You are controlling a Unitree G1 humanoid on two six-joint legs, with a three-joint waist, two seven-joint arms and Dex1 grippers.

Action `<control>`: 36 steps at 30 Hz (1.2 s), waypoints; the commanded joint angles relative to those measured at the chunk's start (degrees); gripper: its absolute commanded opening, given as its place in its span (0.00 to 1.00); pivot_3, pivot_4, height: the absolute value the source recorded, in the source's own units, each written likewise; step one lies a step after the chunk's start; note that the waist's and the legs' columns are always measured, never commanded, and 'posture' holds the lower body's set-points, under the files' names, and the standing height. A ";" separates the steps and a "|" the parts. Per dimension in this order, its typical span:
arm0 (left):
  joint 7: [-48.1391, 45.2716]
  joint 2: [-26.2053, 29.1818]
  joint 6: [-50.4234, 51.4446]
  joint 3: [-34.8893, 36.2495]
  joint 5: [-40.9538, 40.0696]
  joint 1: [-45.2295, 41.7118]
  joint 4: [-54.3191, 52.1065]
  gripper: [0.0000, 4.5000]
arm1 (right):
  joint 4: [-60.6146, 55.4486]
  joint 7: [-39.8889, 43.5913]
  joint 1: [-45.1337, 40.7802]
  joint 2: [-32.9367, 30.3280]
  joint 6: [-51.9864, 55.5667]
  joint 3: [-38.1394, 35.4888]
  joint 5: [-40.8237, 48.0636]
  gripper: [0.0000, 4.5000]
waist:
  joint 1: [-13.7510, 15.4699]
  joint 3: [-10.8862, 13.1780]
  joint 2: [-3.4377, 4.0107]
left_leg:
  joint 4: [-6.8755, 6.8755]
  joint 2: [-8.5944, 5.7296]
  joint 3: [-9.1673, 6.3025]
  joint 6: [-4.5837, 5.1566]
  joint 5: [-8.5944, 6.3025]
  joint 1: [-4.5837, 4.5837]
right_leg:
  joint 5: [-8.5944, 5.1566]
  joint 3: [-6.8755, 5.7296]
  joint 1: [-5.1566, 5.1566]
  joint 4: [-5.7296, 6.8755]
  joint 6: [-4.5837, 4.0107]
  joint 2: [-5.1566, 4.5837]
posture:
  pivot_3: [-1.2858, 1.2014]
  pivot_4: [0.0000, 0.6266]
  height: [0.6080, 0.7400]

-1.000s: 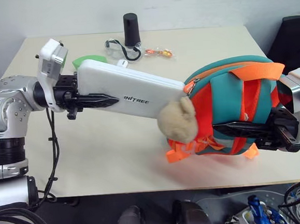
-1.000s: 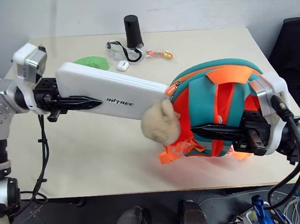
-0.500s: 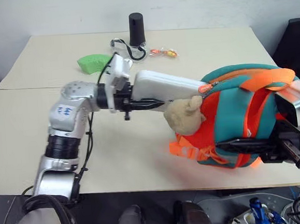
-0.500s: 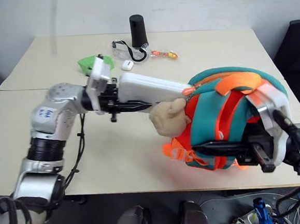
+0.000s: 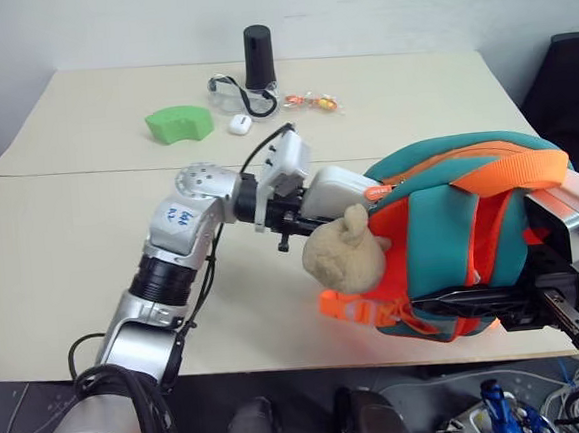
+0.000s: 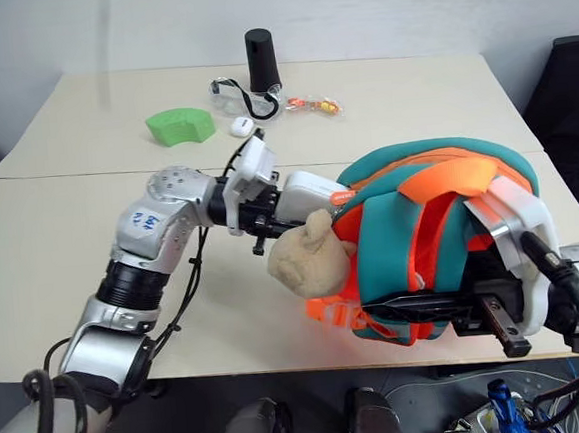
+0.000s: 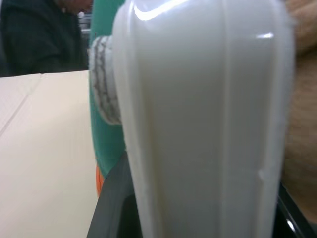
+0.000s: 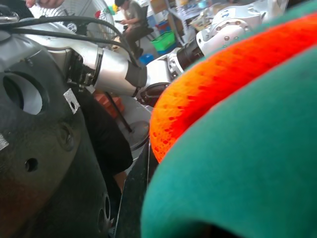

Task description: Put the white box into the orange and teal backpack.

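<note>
Looking at centre frame, you find the white box [image 5: 335, 187] mostly sunk into the orange and teal backpack [image 5: 471, 232], only its near end showing. Left gripper [image 5: 292, 216] pinches that end, just left of the tan plush bear [image 5: 345, 254]. Right gripper [image 5: 477, 307], lower right, clamps the backpack's lower straps, fingers pressed together on them. Upper frame of the table [image 5: 91, 242]: green block [image 5: 179, 123], small white case [image 5: 238, 124], goggles [image 5: 232, 93], black cylinder [image 5: 257, 57], orange earplugs [image 5: 311, 100].
</note>
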 commanded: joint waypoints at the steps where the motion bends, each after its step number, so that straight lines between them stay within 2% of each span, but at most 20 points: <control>1: 1.67 -4.63 -2.80 -3.09 3.38 -3.63 4.22 0.30 | -1.82 -0.11 -0.70 0.02 -1.75 0.54 0.31 0.01 | 0.28 0.00 0.00 | 0.00 -0.04 0.02 0.06 -0.02 -0.01 | 0.03 0.02 0.00 -0.04 0.05 0.00 | 0.52 0.24 1.00; 3: 2.03 -6.61 -3.32 -3.45 4.35 -4.62 6.81 0.30 | -1.84 -0.72 -0.97 0.17 -2.25 1.12 0.20 0.01 | 0.26 0.00 0.00 | 0.00 -0.07 0.08 0.18 -0.09 -0.03 | 0.06 0.07 0.00 -0.11 0.11 -0.05 | 0.52 0.24 1.00; 5: 2.11 -8.01 -4.57 -3.63 5.26 -5.29 8.81 0.45 | -1.95 -1.17 -1.01 0.31 -2.64 1.55 -0.15 0.00 | 0.01 0.00 0.00 | 0.00 -0.05 0.07 0.19 -0.10 -0.06 | 0.07 0.06 -0.01 -0.18 0.13 -0.06 | 0.52 0.24 1.00; 10: 0.42 -8.95 -3.70 -3.23 5.12 -6.05 9.96 0.77 | -1.77 -2.40 -0.59 0.78 -3.85 2.20 -1.33 0.00 | -0.46 0.00 0.00 | 0.00 0.06 0.06 0.13 -0.10 -0.06 | 0.07 0.03 -0.01 -0.19 0.12 -0.08 | 0.52 0.24 1.00; 14: -3.28 -4.33 -1.72 -1.62 3.57 -5.32 5.72 0.99 | -0.44 -3.23 -0.74 1.68 -4.99 3.38 -4.07 0.00 | -0.61 0.00 0.00 | 0.01 0.05 0.05 0.13 -0.09 -0.05 | 0.08 0.05 -0.01 -0.15 0.11 -0.08 | 0.52 0.24 1.00; 18: -4.56 0.45 0.95 1.62 0.70 -4.06 -0.19 0.99 | 0.94 -4.12 -0.88 2.81 -6.02 3.72 -6.45 0.00 | -1.03 0.00 0.01 | 0.00 0.11 0.07 0.08 -0.09 -0.06 | 0.07 0.10 -0.05 -0.14 0.09 -0.07 | 0.52 0.24 1.00; 23: -7.78 7.85 9.36 6.62 -7.00 -3.01 -9.79 0.99 | 3.07 -4.90 -0.48 4.47 -8.68 5.85 -13.58 0.00 | -1.01 0.00 0.01 | 0.00 0.12 0.07 -0.03 -0.03 -0.06 | 0.05 0.08 -0.07 0.07 0.05 -0.04 | 0.52 0.24 1.00; 30: -6.34 15.39 14.96 10.15 -9.80 -2.65 -16.06 0.99 | 5.27 -8.17 -1.61 7.61 -11.47 8.49 -20.70 0.00 | -0.73 0.00 0.02 | 0.02 -0.01 0.04 0.03 -0.01 -0.05 | 0.06 0.06 0.00 0.08 0.09 0.04 | 0.52 0.24 1.00; 33: -7.27 21.10 16.85 12.42 -11.23 -0.84 -18.33 0.99 | 5.92 -9.71 -2.14 8.53 -12.29 9.82 -23.63 0.00 | -0.96 0.00 0.02 | 0.02 0.02 0.06 0.02 0.00 -0.04 | 0.07 0.07 -0.01 0.10 0.09 0.06 | 0.52 0.24 1.00; 36: -5.75 24.45 24.96 16.82 -17.58 -0.98 -20.20 0.99 | 5.65 -10.58 -2.38 9.57 -12.81 10.40 -24.88 0.00 | -1.09 0.00 0.02 | 0.01 0.10 0.09 -0.06 0.01 -0.01 | 0.05 0.09 -0.03 0.15 0.06 0.09 | 0.52 0.24 1.00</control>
